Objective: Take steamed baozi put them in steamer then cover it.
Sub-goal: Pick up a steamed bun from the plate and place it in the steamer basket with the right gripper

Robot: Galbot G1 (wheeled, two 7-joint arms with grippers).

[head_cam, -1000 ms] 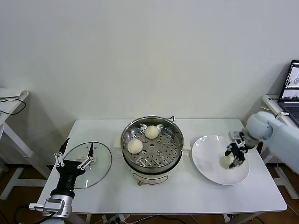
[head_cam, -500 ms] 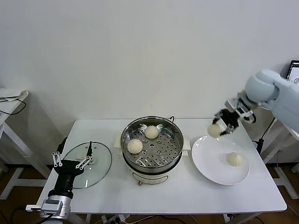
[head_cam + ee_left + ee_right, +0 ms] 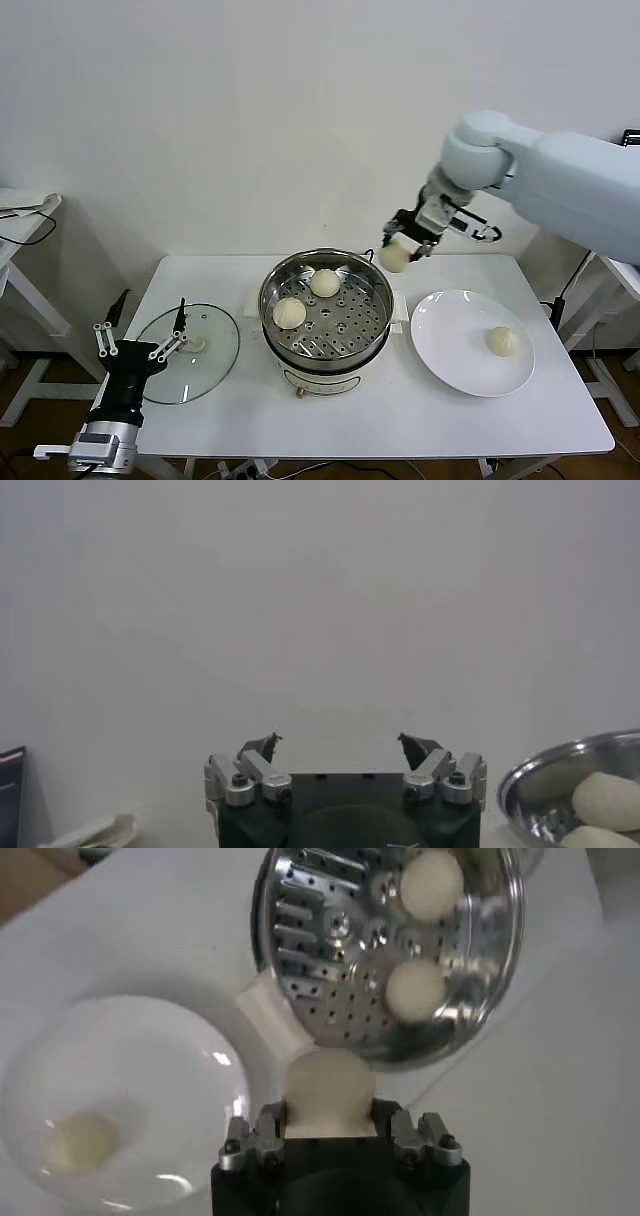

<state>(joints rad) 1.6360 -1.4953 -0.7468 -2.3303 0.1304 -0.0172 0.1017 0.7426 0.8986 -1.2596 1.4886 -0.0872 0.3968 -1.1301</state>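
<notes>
— While the left pincer point(image 3: 140, 335) waits wide apart at the nine o'clock end of the surface point(image 3: 400, 420), just off the glass lid point(image 3: 190, 350), what worries you?

— Not that side yet. The lid lies flat and untouched, and covering comes last. My eye is on the middle: the steamer point(image 3: 326, 345) already has two baozi point(image 3: 289, 313) on its perforated tray, one toward nine o'clock of the pot, one toward twelve.

— And the third?

— Up in the air, at about two o'clock of the steamer's rim, gripped in the right pincer point(image 3: 397, 252). From the wrist camera the carried baozi point(image 3: 330, 1086) bulges between the two fingers, so it is soft and squeezed; I'd guess it could dent, or stick to a finger when let go.

— Could it miss?

— It hangs over the rim rather than the tray. Released too soon, it might strike the steel edge and roll onto the surface. Dropped from height, it may bump the other buns.

— Anything further right?

— The last baozi point(image 3: 503, 341) sits alone on the white plate point(image 3: 445, 350), at three o'clock.
</notes>
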